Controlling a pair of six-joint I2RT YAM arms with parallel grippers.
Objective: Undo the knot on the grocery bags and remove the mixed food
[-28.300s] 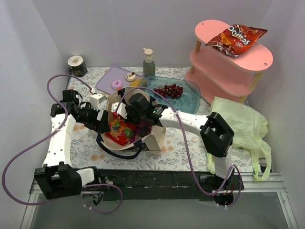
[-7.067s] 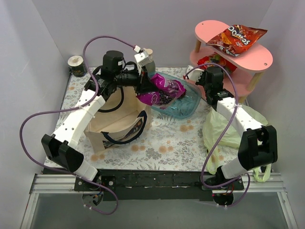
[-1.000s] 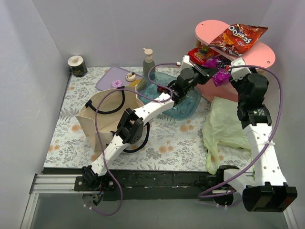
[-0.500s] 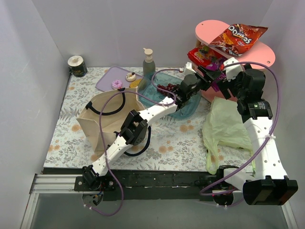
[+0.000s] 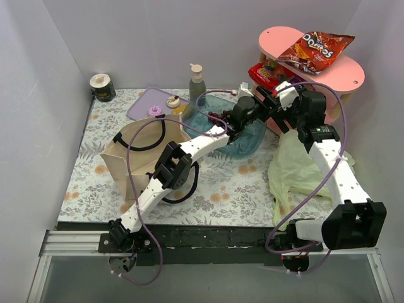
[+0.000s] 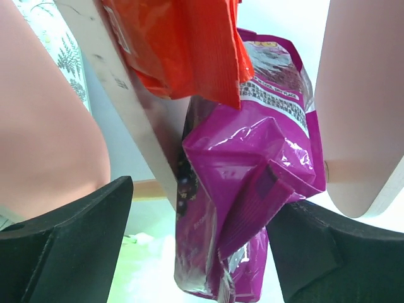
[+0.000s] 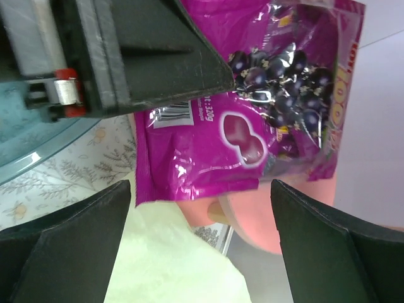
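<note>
Purple snack packet point(image 6: 252, 189): glossy foil-like plastic, creased, glare on the folds. Red packet point(image 6: 177, 44) above it: shiny, with a ribbed seal edge. Doritos bag point(image 5: 314, 49): glossy film. Pale-green carrier bag point(image 5: 303, 170): thin crinkly plastic, faint sheen. Tote point(image 5: 126, 164): matt beige canvas. Shelf point(image 5: 344, 79): smooth pink, satin finish. Tray point(image 5: 249, 142): clear blue plastic, glossy.

You have plain pale-grey walls point(image 5: 126, 38) closing in a floral-patterned surface point(image 5: 240, 189), evenly lit, with a pink tiered shelf point(image 5: 278, 41) at its far right corner.
</note>
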